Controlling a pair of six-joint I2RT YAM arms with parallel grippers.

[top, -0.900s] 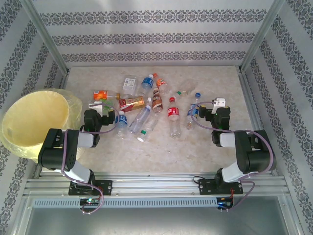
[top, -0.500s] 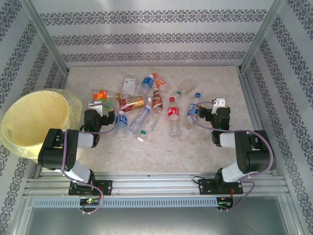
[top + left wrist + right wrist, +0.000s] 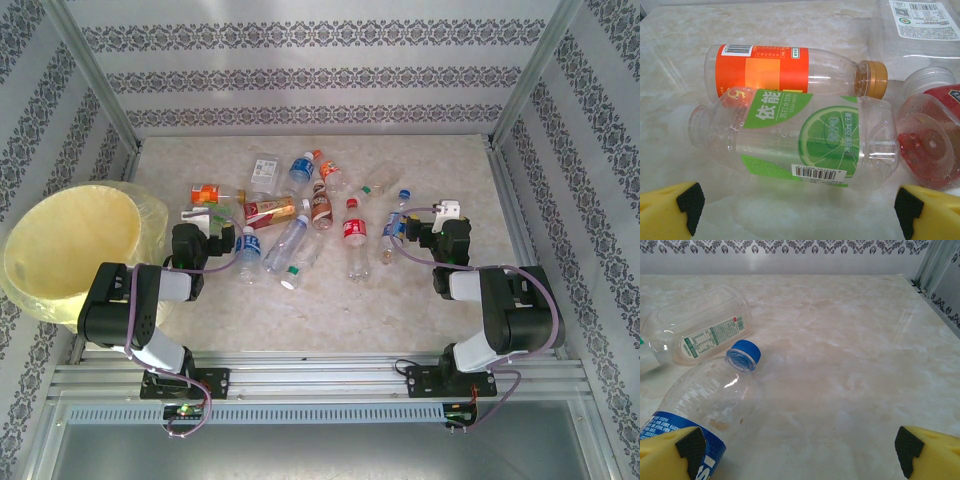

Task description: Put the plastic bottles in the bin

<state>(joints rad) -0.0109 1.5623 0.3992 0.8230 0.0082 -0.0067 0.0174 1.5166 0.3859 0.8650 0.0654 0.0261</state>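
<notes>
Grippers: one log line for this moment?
left gripper open, green-label bottle ahead | right gripper open, blue-cap bottle close | bin looks empty

Bottles strewn across the middle of the table, bin to their left.

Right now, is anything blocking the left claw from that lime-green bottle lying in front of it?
Nothing visible does. The green-labelled bottle lies on the table just ahead of the open left gripper. The orange-labelled bottle lies beyond it and a red bottle beside it, neither in between.
</notes>
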